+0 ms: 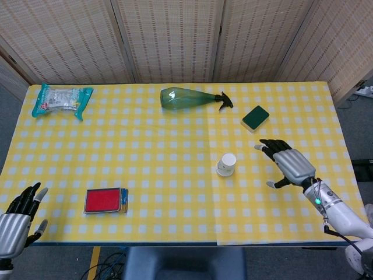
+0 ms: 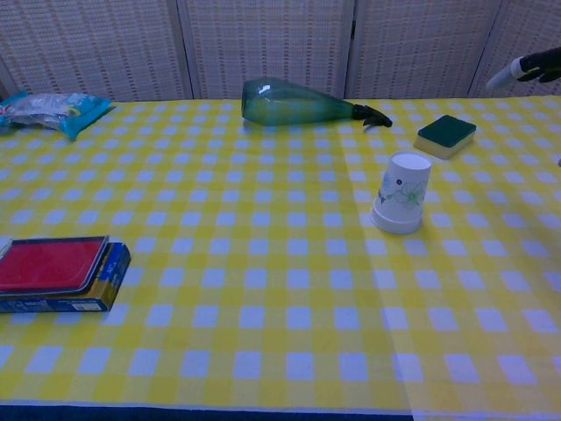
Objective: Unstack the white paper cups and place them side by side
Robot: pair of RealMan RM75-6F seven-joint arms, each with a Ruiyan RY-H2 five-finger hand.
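The stacked white paper cups (image 1: 227, 164) (image 2: 402, 194) stand upside down right of the table's middle, a floral print on the side. My right hand (image 1: 287, 160) hovers to the right of them with its fingers spread, holding nothing; only its fingertips (image 2: 526, 68) show at the chest view's right edge. My left hand (image 1: 16, 217) stays at the near left corner, off the table edge, fingers apart and empty.
A green spray bottle (image 1: 189, 98) lies on its side at the back. A green sponge (image 1: 255, 118) sits behind the cups to the right. A red-topped box (image 1: 105, 200) lies near the front left, and a snack packet (image 1: 60, 100) at the back left.
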